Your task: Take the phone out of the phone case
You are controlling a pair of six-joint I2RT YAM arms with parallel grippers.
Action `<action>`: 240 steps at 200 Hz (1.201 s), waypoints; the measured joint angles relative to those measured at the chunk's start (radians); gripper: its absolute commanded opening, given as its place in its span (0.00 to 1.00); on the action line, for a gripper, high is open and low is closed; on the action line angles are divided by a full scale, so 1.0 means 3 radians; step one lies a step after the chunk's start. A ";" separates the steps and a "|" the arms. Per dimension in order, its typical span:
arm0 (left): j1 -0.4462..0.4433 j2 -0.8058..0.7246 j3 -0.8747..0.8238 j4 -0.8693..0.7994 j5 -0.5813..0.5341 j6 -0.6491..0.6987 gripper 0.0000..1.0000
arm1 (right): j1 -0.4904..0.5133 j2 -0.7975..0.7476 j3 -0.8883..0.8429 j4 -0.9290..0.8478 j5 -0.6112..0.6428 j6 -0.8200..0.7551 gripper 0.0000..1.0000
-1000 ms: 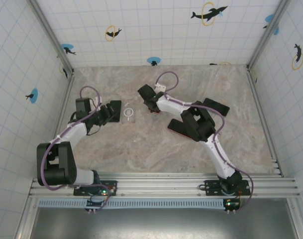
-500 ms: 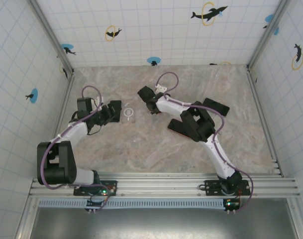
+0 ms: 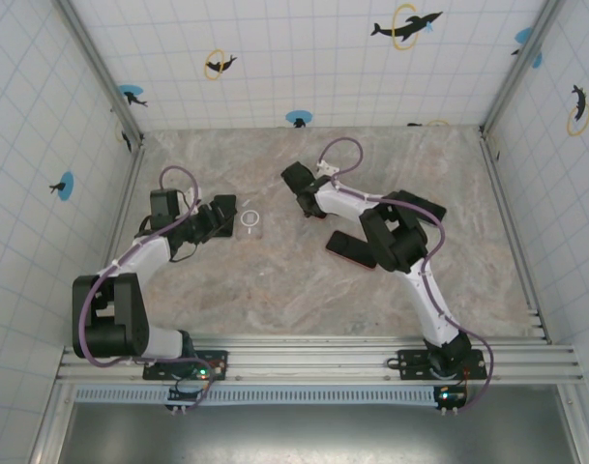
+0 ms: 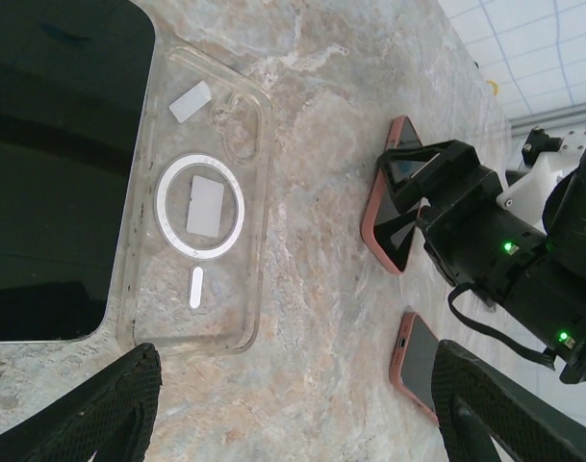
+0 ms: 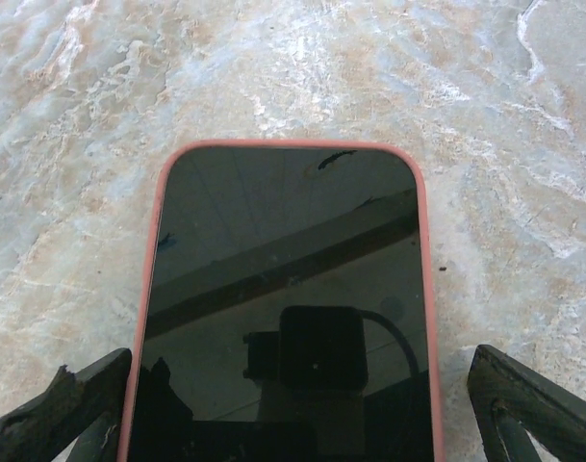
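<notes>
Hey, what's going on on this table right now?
The right tool hangs open over a phone in a salmon-pink case lying screen-up on the marble table, a finger on either side, not closed on it. The left tool is also open, above an empty clear plastic case with a white ring, beside a black glossy phone. A second pink-cased phone lies untouched farther off.

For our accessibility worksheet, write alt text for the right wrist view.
A phone in a pink case lies screen-up on the marble table. The right gripper is open, with a finger on either side of it.
</notes>
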 measured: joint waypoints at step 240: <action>-0.0080 0.0043 0.0117 -0.0048 0.0013 -0.0005 0.75 | -0.0296 -0.1308 -0.2205 0.1910 -0.1188 -0.0342 0.65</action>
